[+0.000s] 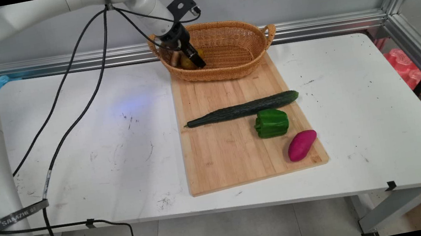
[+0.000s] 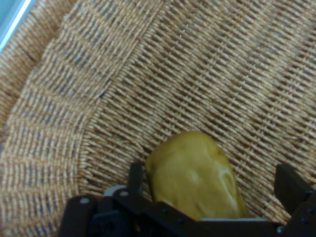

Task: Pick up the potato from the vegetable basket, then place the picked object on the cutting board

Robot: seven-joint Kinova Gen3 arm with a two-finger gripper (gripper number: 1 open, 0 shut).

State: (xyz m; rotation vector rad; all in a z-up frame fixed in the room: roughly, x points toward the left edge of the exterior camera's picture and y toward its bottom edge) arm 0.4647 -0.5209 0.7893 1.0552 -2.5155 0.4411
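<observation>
My black gripper (image 1: 196, 59) reaches down into the left end of a wicker basket (image 1: 228, 71) at the back of the table. A yellow-brown potato (image 1: 186, 62) lies on the basket floor under it. In the hand view the potato (image 2: 192, 173) sits between the two fingers of the gripper (image 2: 212, 180), on the woven basket (image 2: 197, 64) bottom. The left finger stands close against the potato, while a gap shows between it and the right finger. The gripper is open.
The basket stands on the far end of a wooden cutting board (image 1: 220, 154). On the board lie a long dark cucumber (image 1: 243, 108), a green bell pepper (image 1: 271, 122) and a purple sweet potato (image 1: 302, 145). Black cables (image 1: 78, 109) hang from the arm over the table's left half.
</observation>
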